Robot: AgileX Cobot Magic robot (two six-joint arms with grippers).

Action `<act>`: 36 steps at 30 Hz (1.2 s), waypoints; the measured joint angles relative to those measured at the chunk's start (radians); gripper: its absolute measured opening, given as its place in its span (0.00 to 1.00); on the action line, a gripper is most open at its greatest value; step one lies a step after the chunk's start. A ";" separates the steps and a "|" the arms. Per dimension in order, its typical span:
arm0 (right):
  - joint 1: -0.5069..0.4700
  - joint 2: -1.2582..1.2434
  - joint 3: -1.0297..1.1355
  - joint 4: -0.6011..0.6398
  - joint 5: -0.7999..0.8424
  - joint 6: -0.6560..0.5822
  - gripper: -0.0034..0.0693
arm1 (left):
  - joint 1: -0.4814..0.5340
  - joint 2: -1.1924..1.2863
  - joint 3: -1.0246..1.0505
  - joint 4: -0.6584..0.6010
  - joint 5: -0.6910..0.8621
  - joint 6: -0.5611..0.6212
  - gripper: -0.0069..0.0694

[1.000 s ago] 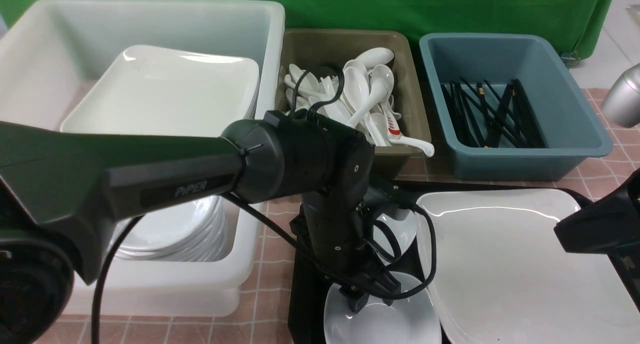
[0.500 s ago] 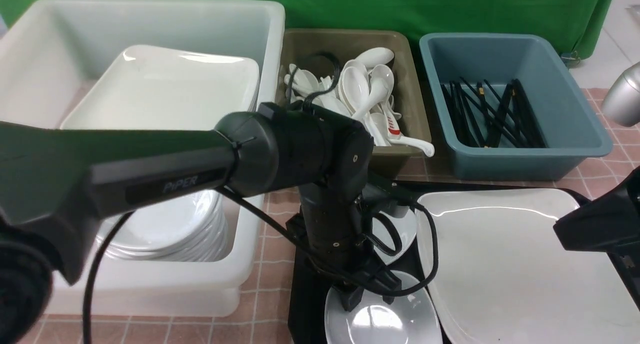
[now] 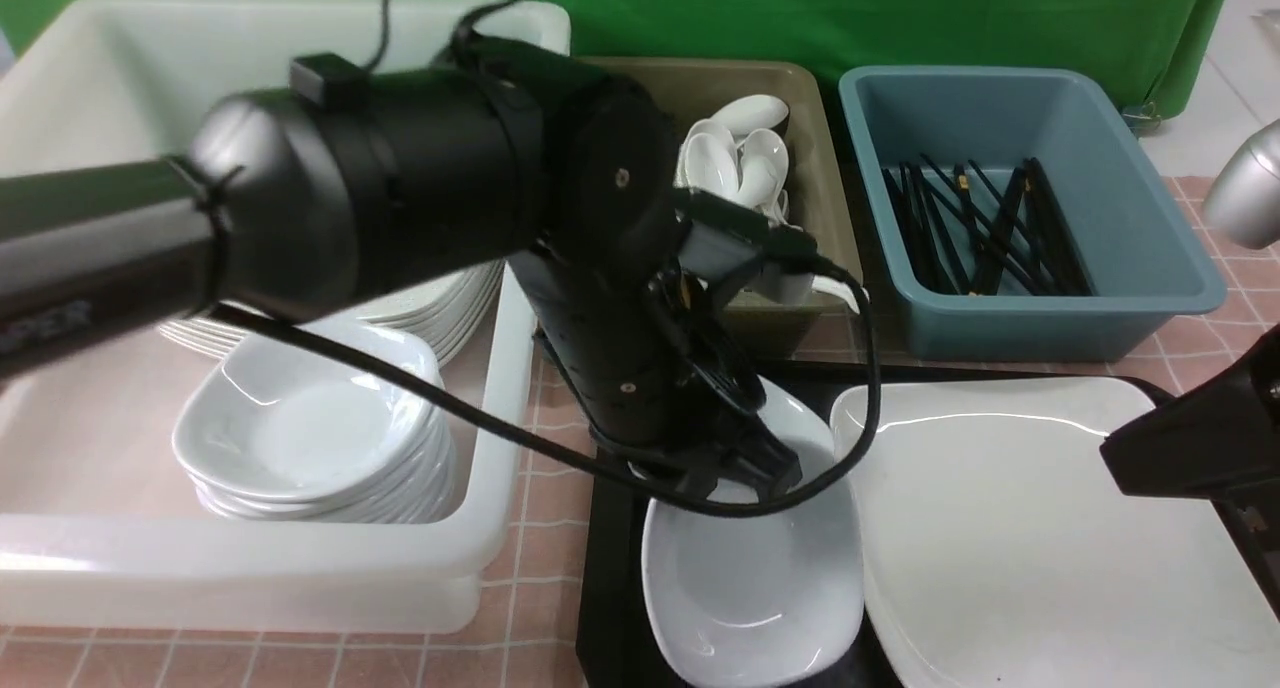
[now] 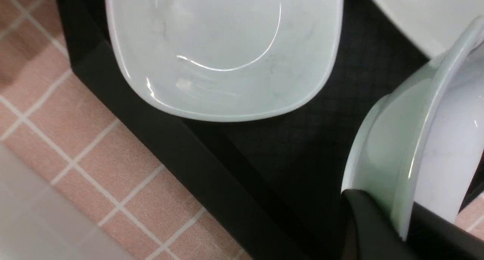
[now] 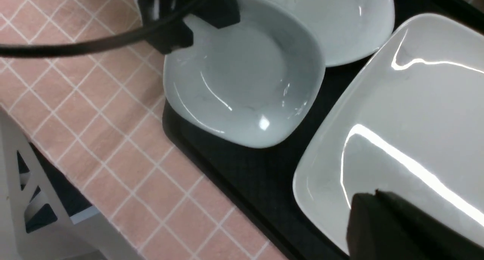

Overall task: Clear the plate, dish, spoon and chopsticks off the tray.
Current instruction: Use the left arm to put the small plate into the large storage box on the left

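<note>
My left gripper (image 3: pixel 745 468) (image 4: pixel 397 222) is shut on the rim of a small white dish (image 3: pixel 750 578) (image 4: pixel 419 139) (image 5: pixel 242 82), which hangs tilted over the black tray (image 3: pixel 608 568) (image 4: pixel 302 139) (image 5: pixel 242 169). A second small dish (image 3: pixel 805 423) (image 4: pixel 223 52) (image 5: pixel 340 18) rests on the tray beyond it. The large white plate (image 3: pixel 1000 528) (image 5: pixel 408 120) fills the tray's right side. My right gripper (image 3: pixel 1115 458) (image 5: pixel 372 195) hovers shut and empty over the plate. No spoon or chopsticks are in view on the tray.
A white bin (image 3: pixel 300 588) on the left holds stacked plates (image 3: pixel 440 308) and stacked small dishes (image 3: pixel 310 438). Behind the tray stand an olive bin (image 3: pixel 825 168) of spoons and a blue bin (image 3: pixel 1150 218) of black chopsticks. Pink tiles surround them.
My left gripper has closed on the near dish's rim and risen, tilting the dish up off the tray. The left arm has swung up toward the camera. The right arm has not moved.
</note>
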 joint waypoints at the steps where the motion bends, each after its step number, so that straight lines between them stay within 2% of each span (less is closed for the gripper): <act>1: 0.000 0.000 -0.003 0.010 0.000 -0.005 0.09 | 0.004 -0.010 -0.004 -0.003 0.005 0.000 0.12; 4: 0.003 0.002 -0.060 0.108 -0.007 -0.069 0.09 | 0.089 -0.087 -0.055 -0.043 0.052 0.012 0.12; 7: 0.032 0.019 -0.132 0.190 -0.013 -0.113 0.09 | 0.218 -0.174 -0.078 -0.089 0.060 0.033 0.12; 9: 0.095 0.046 -0.185 0.215 -0.015 -0.131 0.09 | 0.347 -0.226 -0.075 -0.123 0.068 0.043 0.12; 14: 0.308 0.179 -0.304 0.186 -0.024 -0.130 0.09 | 0.673 -0.328 0.048 -0.247 0.056 0.085 0.12; 18: 0.400 0.251 -0.353 0.132 -0.024 -0.119 0.09 | 0.819 -0.350 0.204 -0.305 0.013 0.094 0.12; 21: 0.437 0.287 -0.381 0.105 -0.033 -0.115 0.09 | 0.861 -0.350 0.302 -0.338 -0.006 0.109 0.12; 25: 0.442 0.303 -0.387 0.089 -0.069 -0.087 0.09 | 0.862 -0.350 0.376 -0.374 -0.031 0.119 0.12; 29: 0.442 0.305 -0.389 0.078 -0.080 -0.073 0.09 | 0.862 -0.350 0.391 -0.315 -0.044 0.102 0.19; 32: 0.442 0.305 -0.390 0.037 -0.079 -0.042 0.09 | 0.862 -0.354 0.380 -0.215 -0.026 0.079 0.34; 33: 0.442 0.305 -0.395 0.003 -0.076 -0.013 0.09 | 0.862 -0.360 0.361 -0.174 -0.010 0.059 0.42; 34: 0.442 0.305 -0.399 -0.021 -0.069 0.006 0.09 | 0.862 -0.365 0.343 -0.158 0.004 0.051 0.47; 35: 0.442 0.305 -0.402 -0.034 -0.067 0.015 0.09 | 0.862 -0.367 0.339 -0.153 0.006 0.050 0.48; 36: 0.442 0.305 -0.413 -0.090 -0.044 0.059 0.09 | 0.862 -0.377 0.303 -0.148 0.025 0.042 0.54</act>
